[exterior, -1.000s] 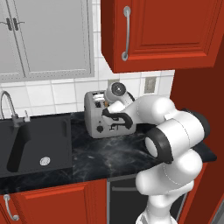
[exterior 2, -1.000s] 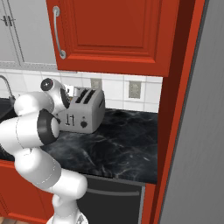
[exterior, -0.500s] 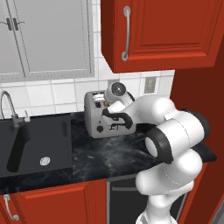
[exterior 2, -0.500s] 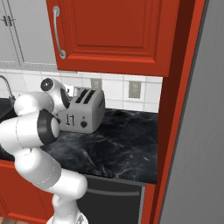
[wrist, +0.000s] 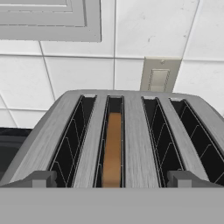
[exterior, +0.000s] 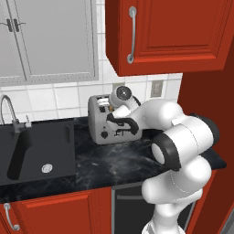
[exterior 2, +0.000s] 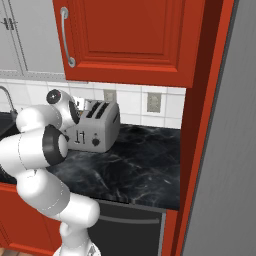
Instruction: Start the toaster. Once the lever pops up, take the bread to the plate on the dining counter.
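left base view: the toaster (exterior: 112, 119) stands on the black bench (exterior: 114, 162) against the tiled wall, right of the dark sink (exterior: 39, 148); the white arm bends over it, its hand over the toaster's top; right base view: the toaster (exterior 2: 95, 132) sits on the bench (exterior 2: 135, 160) under a red cupboard (exterior 2: 135, 40), the arm's hand at its left end; hand view: the bread (wrist: 113, 146) stands sunk in the second slot from the left of the toaster (wrist: 135, 144); the pincer (wrist: 112, 179) hangs just above the slots, released, jaws wide apart and grasping nothing; a wall outlet (wrist: 159, 74) shows behind.
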